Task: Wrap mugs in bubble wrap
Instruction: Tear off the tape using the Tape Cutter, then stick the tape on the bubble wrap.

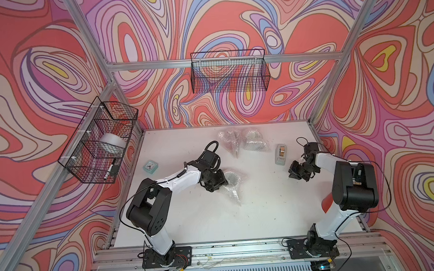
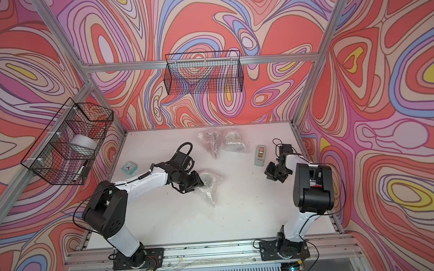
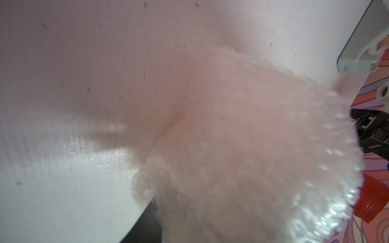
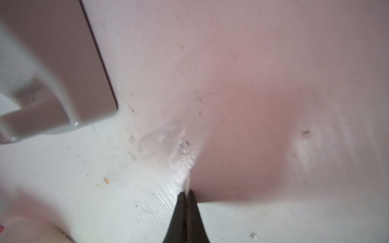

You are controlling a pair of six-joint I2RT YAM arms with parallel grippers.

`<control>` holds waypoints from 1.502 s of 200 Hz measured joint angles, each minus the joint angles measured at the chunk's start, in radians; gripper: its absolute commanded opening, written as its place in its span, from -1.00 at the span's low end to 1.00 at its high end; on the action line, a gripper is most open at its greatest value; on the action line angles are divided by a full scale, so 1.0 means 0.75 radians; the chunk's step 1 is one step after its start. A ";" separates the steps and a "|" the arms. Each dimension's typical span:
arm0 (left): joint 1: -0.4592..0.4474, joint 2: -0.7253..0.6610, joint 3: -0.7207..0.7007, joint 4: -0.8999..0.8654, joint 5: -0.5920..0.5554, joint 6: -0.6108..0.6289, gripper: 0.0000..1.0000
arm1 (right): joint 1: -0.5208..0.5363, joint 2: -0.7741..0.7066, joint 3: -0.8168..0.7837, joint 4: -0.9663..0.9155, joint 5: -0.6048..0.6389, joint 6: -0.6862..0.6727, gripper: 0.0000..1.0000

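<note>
Three bundles of bubble wrap lie on the white table [image 1: 194, 218]. Two sit at the back [image 1: 230, 140] [image 1: 255, 139]. The third, a wrapped mug [image 1: 235, 183] [image 2: 209, 186] with its round mouth showing, is in the middle. My left gripper [image 1: 222, 183] [image 2: 200, 184] is part open at this bundle. In the left wrist view the bubble wrap [image 3: 252, 147] fills the space at the jaws, and only one dark finger [image 3: 145, 227] shows. My right gripper [image 1: 293, 174] [image 4: 186, 192] hovers at the right, shut on a thin strip of clear tape [image 4: 168, 151].
A grey tape dispenser [image 1: 281, 154] [image 4: 52, 73] stands just behind the right gripper. A mint clock [image 1: 150, 167] sits at the left. A red object [image 1: 326, 204] is partly hidden under the right arm. Wire baskets hang on the back wall [image 1: 229, 71] and the left wall [image 1: 96, 140], the left one holding a white roll [image 1: 113, 142].
</note>
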 measured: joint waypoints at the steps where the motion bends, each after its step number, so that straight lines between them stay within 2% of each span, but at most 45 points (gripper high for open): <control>1: -0.001 0.001 0.000 0.001 0.000 0.000 -0.05 | 0.000 -0.001 0.000 -0.001 0.002 0.000 -1.00; 34: -0.002 0.002 0.000 0.008 0.001 -0.011 -0.05 | 0.008 -0.069 -0.027 -0.057 0.010 -0.002 -1.00; 56: -0.005 0.002 0.000 0.010 0.000 -0.032 -0.06 | 0.081 -0.218 -0.022 -0.056 -0.102 0.008 -1.00; 88: -0.024 0.003 0.000 0.028 -0.007 -0.068 -0.06 | 0.349 -0.421 0.014 0.136 -0.361 0.170 -1.00; 119: -0.040 0.004 -0.009 0.054 -0.013 -0.106 -0.08 | 0.679 -0.411 0.071 0.379 -0.513 0.365 -1.00; 137: -0.040 0.001 -0.017 0.066 -0.015 -0.128 -0.09 | 0.792 -0.393 0.074 0.487 -0.548 0.457 -1.00; 208: -0.045 -0.019 -0.043 0.090 -0.032 -0.212 -0.18 | 1.028 -0.246 0.034 0.629 -0.501 0.611 -1.00; 263: -0.046 -0.020 -0.046 0.095 -0.040 -0.246 -0.20 | 1.081 -0.211 -0.033 0.589 -0.384 0.639 -1.00; 300: -0.046 -0.020 -0.049 0.104 -0.040 -0.256 -0.21 | 1.098 -0.183 -0.035 0.533 -0.315 0.596 -1.00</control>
